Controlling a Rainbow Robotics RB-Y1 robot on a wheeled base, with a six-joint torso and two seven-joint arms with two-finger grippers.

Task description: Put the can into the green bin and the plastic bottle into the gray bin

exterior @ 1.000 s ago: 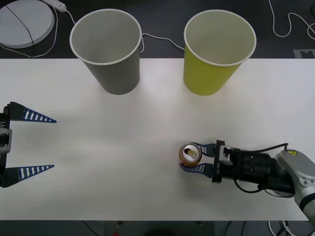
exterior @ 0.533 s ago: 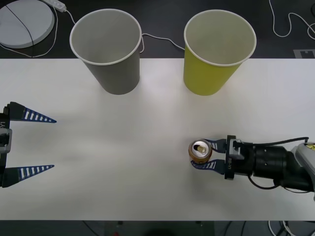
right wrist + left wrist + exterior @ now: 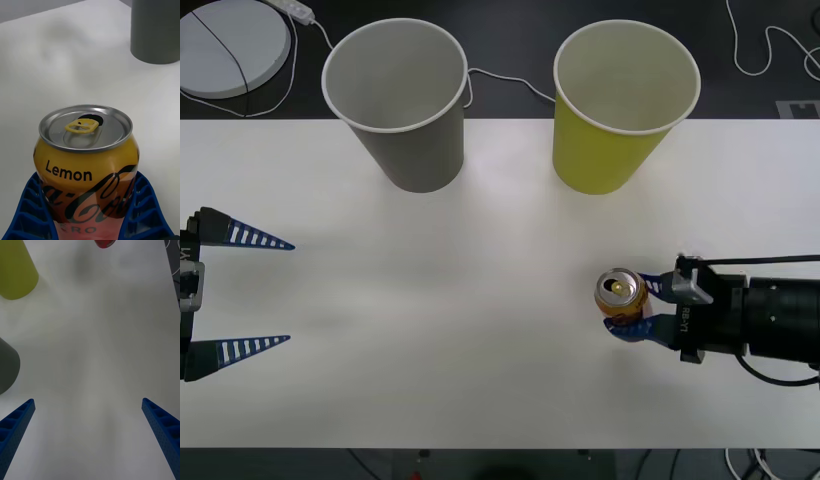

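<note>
While both paper cups stood empty at the far side of the table (image 3: 480, 260), nothing of the task was yet finished: the lemon Coca-Cola can (image 3: 621, 293) was out on the table's right side, short of the green bin (image 3: 620, 105), which stood beyond it, and the gray bin (image 3: 398, 100) stood well apart to the left. No plastic bottle could be made out among the things on the table, so that half looked wholly undone. The right claw (image 3: 638, 308) was closed around the can, its blue ribbed fingers (image 3: 35, 210) pressing the lower body on either side, the can upright with its tab on top. The left claw (image 3: 255, 292) hung at the table's left edge, fingers spread wide apart and holding nothing
</note>
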